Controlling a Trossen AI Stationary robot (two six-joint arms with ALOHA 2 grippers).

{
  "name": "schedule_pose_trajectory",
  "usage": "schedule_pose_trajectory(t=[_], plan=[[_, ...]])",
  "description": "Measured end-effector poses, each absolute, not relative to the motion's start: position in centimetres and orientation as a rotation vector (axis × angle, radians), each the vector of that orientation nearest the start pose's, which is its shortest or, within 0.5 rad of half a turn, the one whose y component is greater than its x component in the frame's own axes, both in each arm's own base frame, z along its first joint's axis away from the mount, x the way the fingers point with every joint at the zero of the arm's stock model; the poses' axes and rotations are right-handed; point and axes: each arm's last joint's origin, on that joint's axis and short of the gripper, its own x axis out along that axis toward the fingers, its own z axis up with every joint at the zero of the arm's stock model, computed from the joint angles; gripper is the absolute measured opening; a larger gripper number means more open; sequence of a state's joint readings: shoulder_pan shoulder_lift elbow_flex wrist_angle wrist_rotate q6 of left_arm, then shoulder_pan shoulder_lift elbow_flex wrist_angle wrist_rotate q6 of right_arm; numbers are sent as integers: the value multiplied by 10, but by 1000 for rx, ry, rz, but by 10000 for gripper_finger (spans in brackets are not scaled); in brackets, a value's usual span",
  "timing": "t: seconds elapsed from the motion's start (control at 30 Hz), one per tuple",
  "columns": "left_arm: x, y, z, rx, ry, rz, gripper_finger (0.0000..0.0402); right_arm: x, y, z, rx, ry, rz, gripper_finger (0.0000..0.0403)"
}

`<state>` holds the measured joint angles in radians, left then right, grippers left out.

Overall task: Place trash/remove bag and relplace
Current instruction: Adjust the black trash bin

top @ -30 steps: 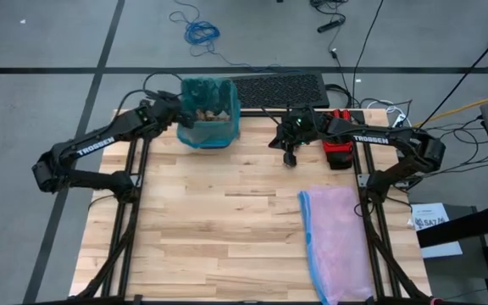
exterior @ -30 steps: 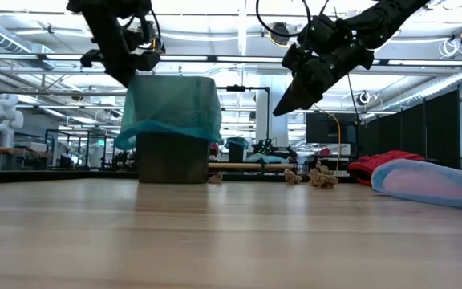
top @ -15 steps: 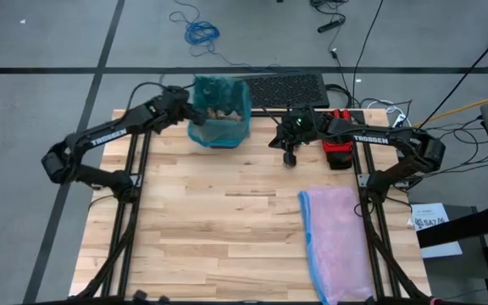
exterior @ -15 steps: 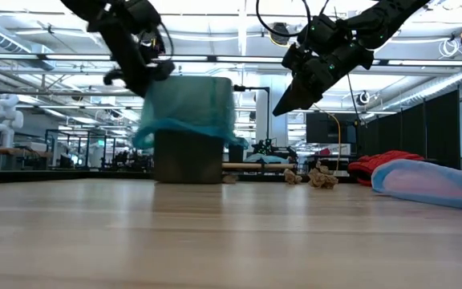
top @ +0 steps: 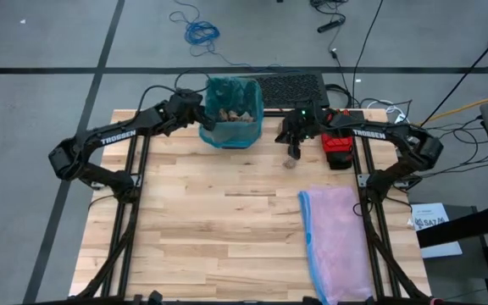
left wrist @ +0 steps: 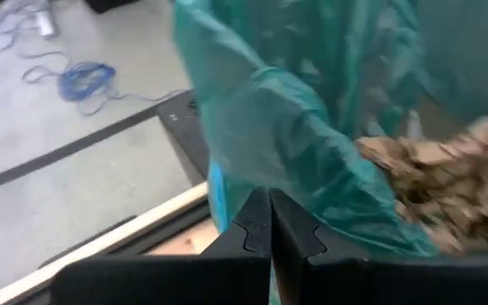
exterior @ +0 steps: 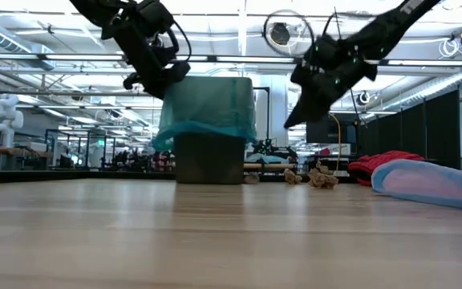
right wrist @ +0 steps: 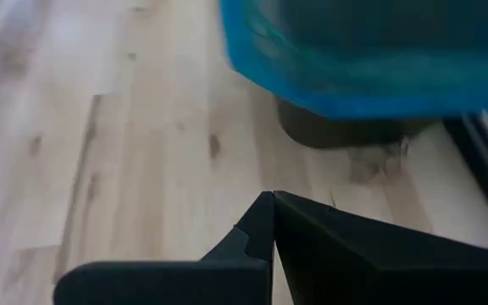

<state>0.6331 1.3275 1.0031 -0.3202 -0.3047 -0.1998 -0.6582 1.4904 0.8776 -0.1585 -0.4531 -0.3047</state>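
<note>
In the high view, the bin stands at the upper middle of the frame, near the far edge of the table, lined with the teal-green bag, whose rim folds down over the bin's outside. Brown paper wads of trash lie inside the bag. The left gripper is at the bag's left rim; in the left wrist view its fingers are pressed together, right against the teal plastic, though whether any film is pinched between them cannot be told. The right gripper hangs above the table just right of the bin, fingers closed on nothing, the bin's dark base and the bag's edge ahead of it. In the low view, a few more brown wads lie on the table to the right of the bin. A pink bag lies flat at the lower right of the table, and a red glove sits by the right arm.
</note>
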Motion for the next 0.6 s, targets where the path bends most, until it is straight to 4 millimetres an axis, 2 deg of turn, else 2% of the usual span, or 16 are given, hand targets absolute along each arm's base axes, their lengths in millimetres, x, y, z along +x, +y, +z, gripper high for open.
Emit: schedule_pose_trajectory(t=[0.1,0.3,0.6], plan=[[229,175,288,-282,504,917,0,248,-187,194,163,679,-131,0],[230,173,288,-269,507,891,0,261,-211,169,244,605,-223,7],[218,163,305,-242,465,925,0,283,-243,143,333,617,-294,84]])
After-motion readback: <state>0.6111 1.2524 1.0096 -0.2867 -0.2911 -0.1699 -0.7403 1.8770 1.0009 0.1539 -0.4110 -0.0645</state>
